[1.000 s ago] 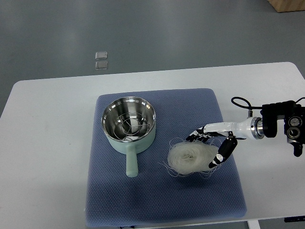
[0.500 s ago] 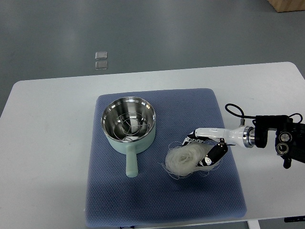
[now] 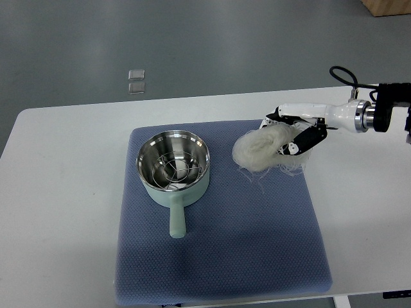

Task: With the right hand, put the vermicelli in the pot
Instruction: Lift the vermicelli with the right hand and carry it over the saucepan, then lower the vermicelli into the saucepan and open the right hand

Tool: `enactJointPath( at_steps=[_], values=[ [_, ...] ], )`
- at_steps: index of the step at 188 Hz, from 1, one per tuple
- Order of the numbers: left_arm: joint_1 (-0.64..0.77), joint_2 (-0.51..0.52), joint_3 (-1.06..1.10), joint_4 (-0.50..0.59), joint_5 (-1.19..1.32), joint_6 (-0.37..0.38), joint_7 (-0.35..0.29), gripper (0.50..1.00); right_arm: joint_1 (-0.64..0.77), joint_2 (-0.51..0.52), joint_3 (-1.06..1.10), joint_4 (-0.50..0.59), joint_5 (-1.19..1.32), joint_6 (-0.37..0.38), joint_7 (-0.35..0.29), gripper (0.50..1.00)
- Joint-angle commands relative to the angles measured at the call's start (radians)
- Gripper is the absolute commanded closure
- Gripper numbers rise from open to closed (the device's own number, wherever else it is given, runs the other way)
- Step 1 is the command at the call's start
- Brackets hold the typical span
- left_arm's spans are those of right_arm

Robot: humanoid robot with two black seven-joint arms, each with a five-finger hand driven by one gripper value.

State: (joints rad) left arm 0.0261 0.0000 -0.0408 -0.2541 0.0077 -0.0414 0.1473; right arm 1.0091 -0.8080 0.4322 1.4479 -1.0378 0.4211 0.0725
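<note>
A white bundle of vermicelli [image 3: 260, 149] hangs from my right hand [image 3: 292, 133], lifted above the blue mat [image 3: 218, 244] to the right of the pot. The hand's fingers are curled around the bundle's right side; loose strands trail below it. The pot [image 3: 173, 168] is pale green outside and steel inside, with a wire rack in it. It stands on the mat's upper left part, its handle [image 3: 176, 220] pointing toward me. The right arm [image 3: 359, 115] comes in from the right edge. The left arm is not in view.
The mat lies on a white table [image 3: 64, 192]. Two small clear squares [image 3: 136, 80] lie on the grey floor beyond the table. A brown box corner [image 3: 387, 6] shows at the top right.
My right hand closed on the vermicelli on the mat, then lifted it up and away from me, toward the mat's upper right part. The pot has not moved.
</note>
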Motion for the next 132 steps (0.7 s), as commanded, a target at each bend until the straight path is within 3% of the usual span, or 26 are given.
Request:
enactJointPath(
  at_steps=[1,32,92,132],
  values=[
    [0.000,0.000,0.001,0.000,0.000,0.000,0.000,0.500,0.109,0.003,-0.012,-0.004,0.077,0.012,-0.005,1.000],
    [0.000,0.000,0.001,0.000,0.000,0.000,0.000,0.500,0.178,0.062,-0.020,-0.046,0.122,0.004,0.000,1.000],
    [0.000,0.000,-0.001,-0.002,0.000,0.000,0.000,0.500,0.227,0.386,-0.122,-0.267,0.101,-0.042,0.000,1.000],
    [0.000,0.000,-0.002,-0.002,0.000,0.000,0.000,0.500,0.221,0.546,-0.151,-0.409,0.050,-0.067,0.000,1.000]
  ],
)
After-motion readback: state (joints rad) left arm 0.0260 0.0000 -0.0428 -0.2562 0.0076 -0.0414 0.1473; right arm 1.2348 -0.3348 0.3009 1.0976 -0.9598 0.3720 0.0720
